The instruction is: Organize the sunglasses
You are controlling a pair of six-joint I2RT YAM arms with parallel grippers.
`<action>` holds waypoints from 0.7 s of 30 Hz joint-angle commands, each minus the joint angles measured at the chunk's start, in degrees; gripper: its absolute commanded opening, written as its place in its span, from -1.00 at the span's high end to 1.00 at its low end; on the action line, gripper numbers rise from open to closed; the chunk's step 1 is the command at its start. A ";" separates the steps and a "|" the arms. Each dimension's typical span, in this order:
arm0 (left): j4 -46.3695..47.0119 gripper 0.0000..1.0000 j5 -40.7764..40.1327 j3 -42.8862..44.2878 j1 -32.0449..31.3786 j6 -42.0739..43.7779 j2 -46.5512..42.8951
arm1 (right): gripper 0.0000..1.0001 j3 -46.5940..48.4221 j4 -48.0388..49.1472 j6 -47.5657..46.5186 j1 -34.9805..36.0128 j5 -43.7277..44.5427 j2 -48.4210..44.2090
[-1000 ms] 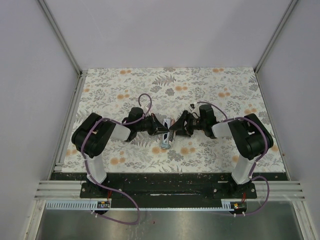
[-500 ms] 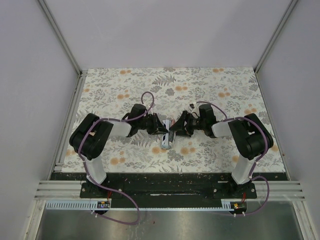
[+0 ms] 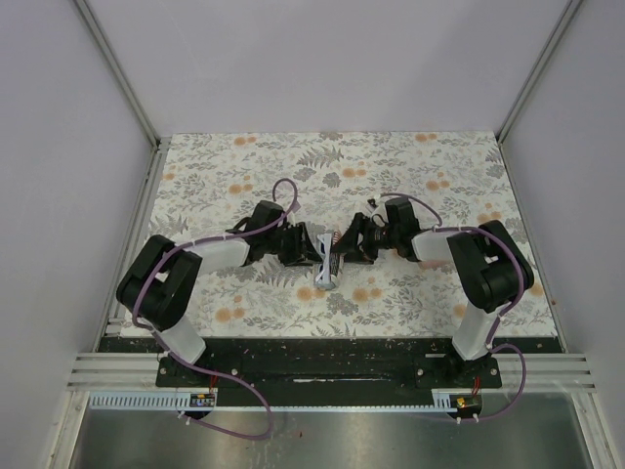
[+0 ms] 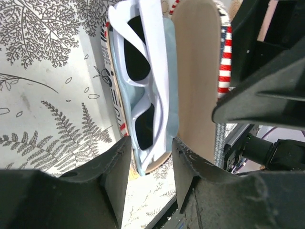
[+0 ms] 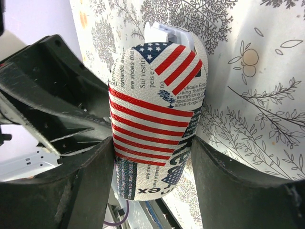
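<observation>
1. Here the flag-printed case lies open on the floral table cover, roughly midway between the two arms.
2. The pale-framed sunglasses lie inside the case's lower shell. Their dark lenses show, and a white temple is folded across them.
3. The lid of the case stands up along the far side of the shell from the left arm. Its plain tan lining faces the sunglasses.
4. The left gripper is at the case on the left arm's side. Its fingers stand a little apart and straddle the near end of the shell and the pair inside it. Its wrist view does not show whether they press on anything.
5. The right gripper is at the opposite side of the case. Its fingers sit against either edge of the lid's printed outer face, so the case is pinched between them.
6. In the top view both grippers meet over the case. One end of the case pokes out from under them on the side toward the arm bases.
</observation>
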 commanded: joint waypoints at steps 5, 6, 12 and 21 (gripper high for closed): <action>-5.78 0.15 -4.79 -0.08 1.24 3.34 -9.18 | -0.13 5.80 -14.58 -5.78 -0.20 9.46 -0.43; -5.16 0.16 -4.80 -0.87 1.85 3.16 -10.06 | -0.13 6.59 -16.77 -6.66 -0.20 10.51 -0.43; -1.73 0.17 -2.43 -6.06 6.42 2.72 -12.17 | -0.13 13.62 -30.65 -10.70 1.55 18.34 0.09; -0.59 0.18 -2.68 -10.28 9.50 3.69 -15.34 | -0.12 31.71 -49.46 -14.66 10.42 34.23 9.75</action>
